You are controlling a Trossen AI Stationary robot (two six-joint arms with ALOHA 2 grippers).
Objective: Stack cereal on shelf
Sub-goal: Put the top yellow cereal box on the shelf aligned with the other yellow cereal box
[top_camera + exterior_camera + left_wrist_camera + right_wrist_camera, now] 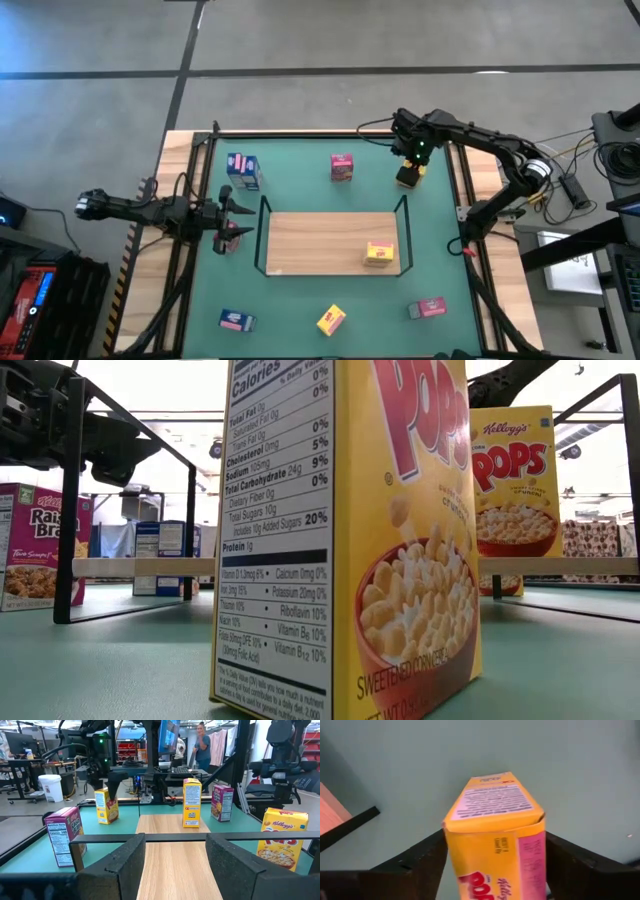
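Note:
The light-wood shelf (320, 240) lies mid-table. One yellow cereal box (379, 254) stands on it near its right end. My right gripper (410, 160) is at the far right of the table, closing on another yellow box (492, 820), also seen as the yellow box (106, 805) in the left wrist view. My left gripper (175, 865) is open and hovers at the shelf's left end, facing along the board. Other boxes stand on the green top: blue (243, 171), pink (342, 167), pink (228, 240), blue (237, 320), yellow (331, 319), pink (427, 308). My right gripper has the yellow box between its two fingers but does not pinch it yet, one finger (420, 862) at each of two opposite sides (451, 845) near its top end, coming from above and pointing down. The box stands slightly tilted. I cannot tell whether its bottom (107, 821) is on the table.
Thin black rails (263, 235) rise at the shelf's left and right ends. The near yellow box (350, 540) fills the middle of the low view. Wooden borders and black frame posts (195, 160) edge the table. A person (202, 745) stands in the room beyond.

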